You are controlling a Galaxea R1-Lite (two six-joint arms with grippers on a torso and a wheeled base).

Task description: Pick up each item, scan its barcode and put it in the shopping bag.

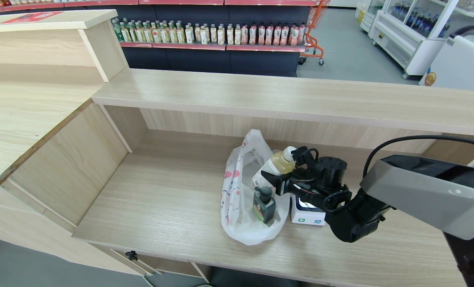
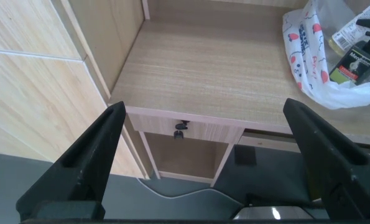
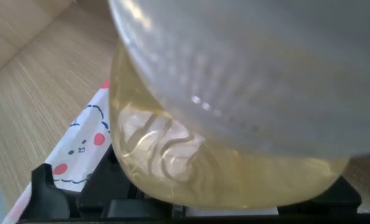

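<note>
Fingers (image 1: 269, 177) of the right gripper (image 1: 285, 168) clasp the bottle (image 1: 279, 162) over the shopping bag (image 1: 231, 187).

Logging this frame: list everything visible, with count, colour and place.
shopping bag: 1, white with pink print, on the counter
pump bottle: 1, dark green, standing inside the shopping bag
yellow bottle: 1, pale yellow with a white cap, over the bag's mouth
scanner: 1, white, beside the bag
counter: 1, light wood
drink bottles: many, on the store shelf behind
trolley: 1, orange, in the aisle
left gripper: black, open, before the counter's front edge
right gripper: black, shut on the yellow bottle
</note>
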